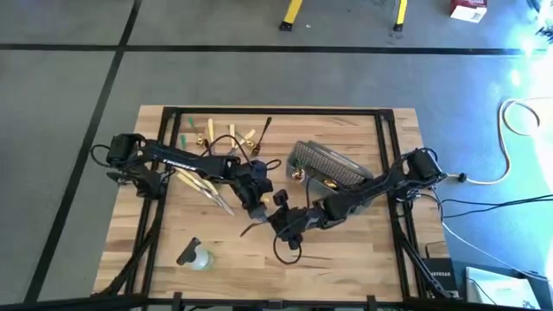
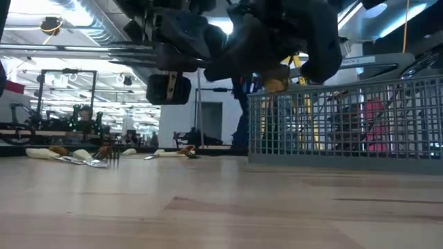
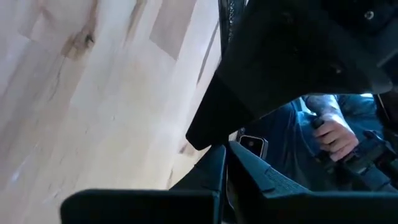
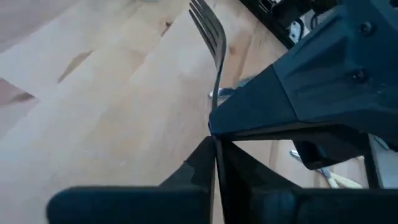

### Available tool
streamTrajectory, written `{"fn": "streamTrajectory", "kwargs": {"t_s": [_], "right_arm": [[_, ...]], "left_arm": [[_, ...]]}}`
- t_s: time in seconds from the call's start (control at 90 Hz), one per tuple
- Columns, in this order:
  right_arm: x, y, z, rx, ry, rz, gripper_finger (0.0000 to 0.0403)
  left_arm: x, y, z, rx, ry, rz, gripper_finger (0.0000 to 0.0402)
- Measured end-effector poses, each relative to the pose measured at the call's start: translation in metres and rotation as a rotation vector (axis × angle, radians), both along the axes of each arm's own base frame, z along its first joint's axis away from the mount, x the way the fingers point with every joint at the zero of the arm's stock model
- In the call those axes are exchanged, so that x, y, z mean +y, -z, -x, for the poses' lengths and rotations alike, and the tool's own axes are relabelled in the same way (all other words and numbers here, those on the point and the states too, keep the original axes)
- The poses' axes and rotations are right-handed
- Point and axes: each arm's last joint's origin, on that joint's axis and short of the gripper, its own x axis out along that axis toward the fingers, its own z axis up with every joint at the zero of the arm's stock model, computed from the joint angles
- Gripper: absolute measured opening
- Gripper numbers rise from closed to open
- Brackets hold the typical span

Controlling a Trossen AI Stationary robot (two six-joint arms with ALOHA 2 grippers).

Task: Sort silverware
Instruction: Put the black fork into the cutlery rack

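A black fork (image 4: 214, 37) is held over the middle of the table, its tines pointing away from my right gripper (image 4: 214, 155), which is shut on its handle. My left gripper (image 1: 259, 207) meets the same fork from the other side, fingers together, just beside my right gripper (image 1: 289, 223). In the high view the fork's tine end (image 1: 249, 230) sticks out toward the near left. More silverware lies flat at the far left: tan pieces (image 1: 214, 186), gold ones (image 1: 204, 134), green ones (image 1: 184, 134) and a black one (image 1: 264, 130). My right gripper pinches the fork's slim handle (image 4: 215, 146) between its two fingers, which lie along the handle. The tines stand out beyond the fingertips and the fork is clear of the table. My left gripper has its fingertips (image 4: 249, 112) closed at the fork's handle just ahead of my right fingers, coming from the side. The exact contact is hidden by its own fingers.
A grey wire-mesh basket (image 1: 324, 164) stands right of centre, close behind the grippers. A small clear bottle (image 1: 197, 257) lies near the front left. Bare wood (image 1: 346, 259) lies at the near right. A person's hand (image 3: 336, 134) shows beyond the table.
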Motion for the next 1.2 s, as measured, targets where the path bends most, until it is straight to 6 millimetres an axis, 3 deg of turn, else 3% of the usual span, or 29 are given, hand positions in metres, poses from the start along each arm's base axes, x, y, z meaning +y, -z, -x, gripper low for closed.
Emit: {"fn": "streamTrajectory", "kwargs": {"t_s": [0.178, 0.467, 0.722, 0.956, 1.2], "right_arm": [[0.007, 0.001, 0.006, 0.031, 0.020, -0.018, 0.0000], [0.021, -0.009, 0.021, 0.082, -0.022, -0.109, 0.0000], [0.022, -0.028, 0.059, 0.263, 0.060, -0.199, 0.0000], [0.018, -0.054, 0.096, 0.266, 0.105, -0.296, 0.0000], [0.011, -0.049, 0.146, 0.136, 0.186, -0.493, 0.0000]], "left_arm": [[0.004, 0.000, -0.001, -0.005, -0.027, -0.022, 0.0012], [0.014, 0.000, -0.002, -0.029, -0.074, -0.063, 0.0065], [0.016, -0.015, -0.007, -0.240, -0.073, -0.256, 0.0095], [-0.013, -0.021, -0.015, -0.411, -0.155, -0.581, 0.0104], [-0.055, -0.041, -0.016, -0.642, -0.264, -0.767, 0.0105]]}}
